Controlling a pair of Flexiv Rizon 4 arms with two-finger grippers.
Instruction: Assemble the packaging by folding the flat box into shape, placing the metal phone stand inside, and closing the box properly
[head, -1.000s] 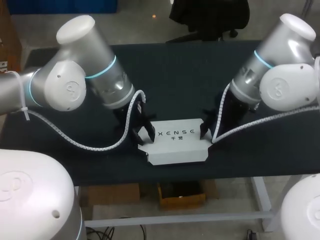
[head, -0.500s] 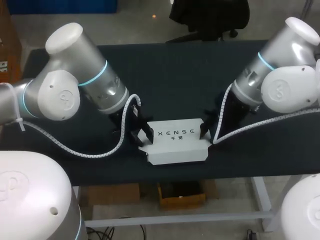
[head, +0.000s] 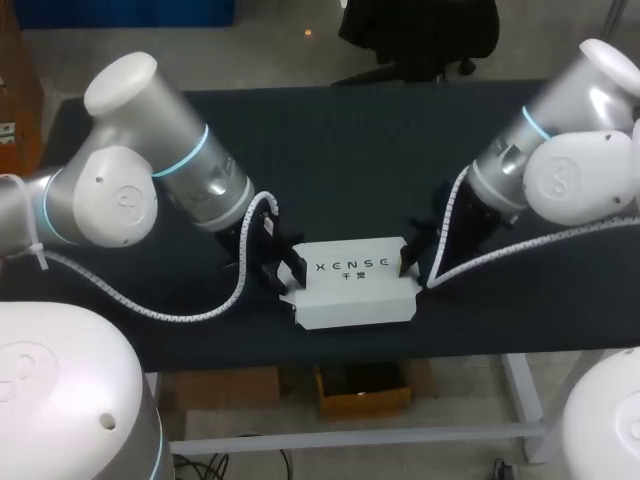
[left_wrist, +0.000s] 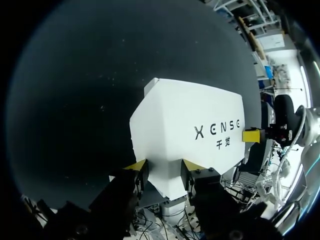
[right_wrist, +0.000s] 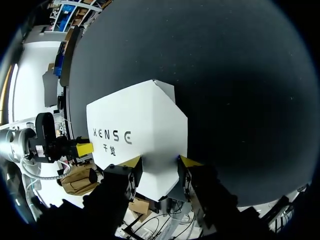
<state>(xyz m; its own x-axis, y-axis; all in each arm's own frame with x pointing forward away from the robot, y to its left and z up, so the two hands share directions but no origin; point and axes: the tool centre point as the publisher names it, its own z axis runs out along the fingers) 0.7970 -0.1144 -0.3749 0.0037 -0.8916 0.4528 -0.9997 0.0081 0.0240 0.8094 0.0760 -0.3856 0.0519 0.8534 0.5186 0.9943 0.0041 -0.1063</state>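
Observation:
The white printed box (head: 355, 285) lies folded into shape near the front edge of the dark table (head: 340, 150). My left gripper (head: 283, 265) is at its left end and my right gripper (head: 412, 258) at its right end. In the left wrist view the box (left_wrist: 190, 120) runs ahead of my left gripper (left_wrist: 164, 167), whose yellow-tipped fingers press on the box's near end from both sides. In the right wrist view my right gripper (right_wrist: 160, 162) clamps the other end of the box (right_wrist: 135, 125) the same way. No metal phone stand is in view.
Each wrist view shows the other arm's yellow fingertip at the box's far end: right fingertip (left_wrist: 251, 135), left fingertip (right_wrist: 82, 149). The table's front edge (head: 400, 348) runs just below the box. Bare dark tabletop lies behind the box.
My left arm's upper joints have swung outward to the left and the right arm's slightly to the right. Both grippers stay at the box ends, and the box has barely shifted.

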